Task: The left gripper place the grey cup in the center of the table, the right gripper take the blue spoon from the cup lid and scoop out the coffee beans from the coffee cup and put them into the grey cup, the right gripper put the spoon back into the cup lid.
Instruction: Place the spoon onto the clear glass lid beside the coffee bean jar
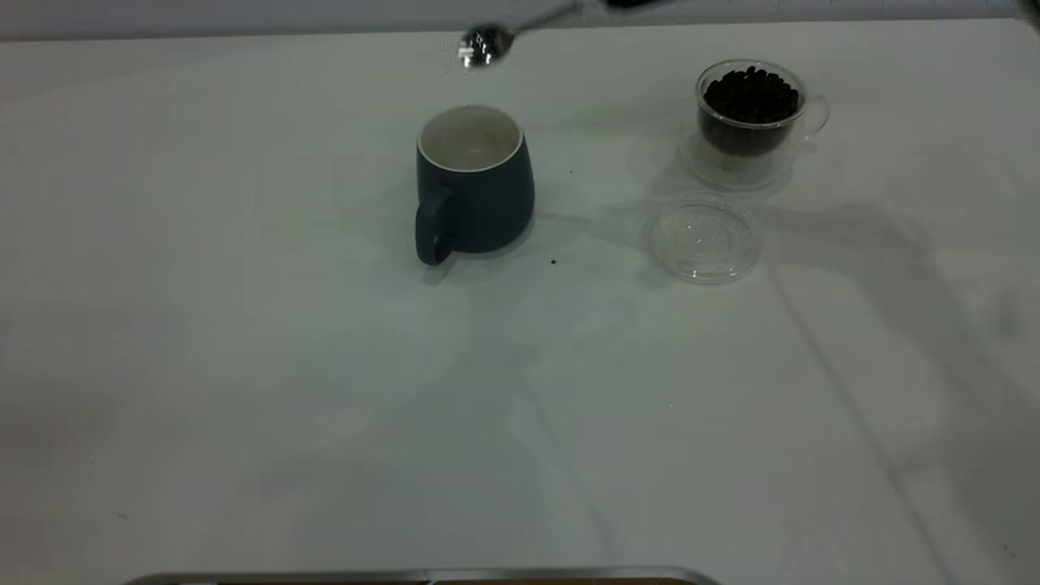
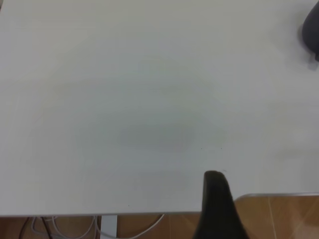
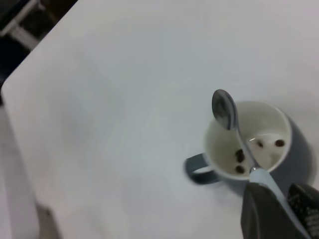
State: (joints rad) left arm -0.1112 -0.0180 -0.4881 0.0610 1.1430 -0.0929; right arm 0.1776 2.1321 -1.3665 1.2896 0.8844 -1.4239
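The left gripper [image 2: 215,199] idles at the near-left table [image 1: 244,366] edge; it is open. The grey cup [image 1: 474,185] sits mid-table holding a few coffee beans [image 3: 239,156]. Above it, the right gripper [image 3: 276,209] clamps the blue spoon [image 1: 487,42], which looks emptied, so carry it level rightward to the cup lid [image 1: 704,237], just in front of the coffee cup [image 1: 751,114].

A wide white counter [image 1: 325,390] fills the view, crossed by soft shadows. Past its edge lie brown wood flooring [image 2: 279,219] and white cables [image 2: 65,226].

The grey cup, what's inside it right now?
In the right wrist view, the grey cup holds a few coffee beans on its white bottom. The blue spoon, held above by the right gripper, covers a strip of the inside.
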